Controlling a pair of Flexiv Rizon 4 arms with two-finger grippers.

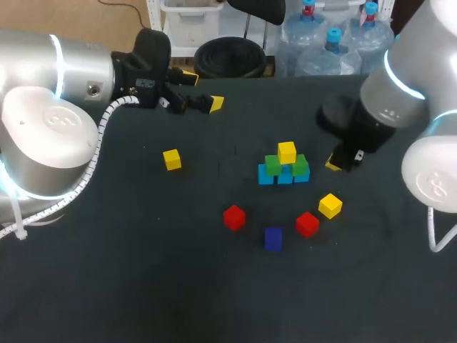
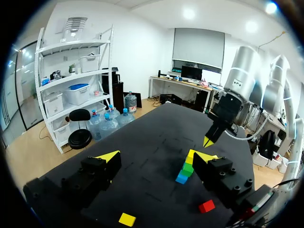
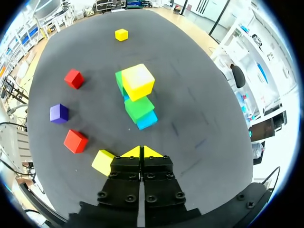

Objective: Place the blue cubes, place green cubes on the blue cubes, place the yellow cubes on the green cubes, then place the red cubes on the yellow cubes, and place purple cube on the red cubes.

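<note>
On the dark surface (image 1: 128, 286) three blue cubes (image 1: 285, 176) sat in a closely spaced row near the middle, with two green cubes (image 1: 273, 165) resting on them and a top yellow cube (image 1: 287, 151) set on the greens between the pair. The other pieces lay loose and apart from one another. A left yellow cube (image 1: 171, 159) stood well to the left of the pile, and a right yellow cube (image 1: 330, 205) stood near and to the right of it. A left red cube (image 1: 234, 217) and a right red cube (image 1: 307, 224) lay nearer the robot, and the purple cube (image 1: 273, 238) lay between the reds and a little nearer still. The left tool (image 1: 203, 91) hung over the far left part of the surface, well away from every cube, its yellow-tipped fingers spread apart and holding nothing; its own wrist view looked between those fingers toward the pile. The right tool (image 1: 335, 163) hung just to the right of the pile, on the far side of the right yellow cube. In the right wrist view its two tips (image 3: 141, 152) met in a point, pressed together with nothing between them, the right yellow cube lay just beside the fingers, and the pile stood ahead
</note>
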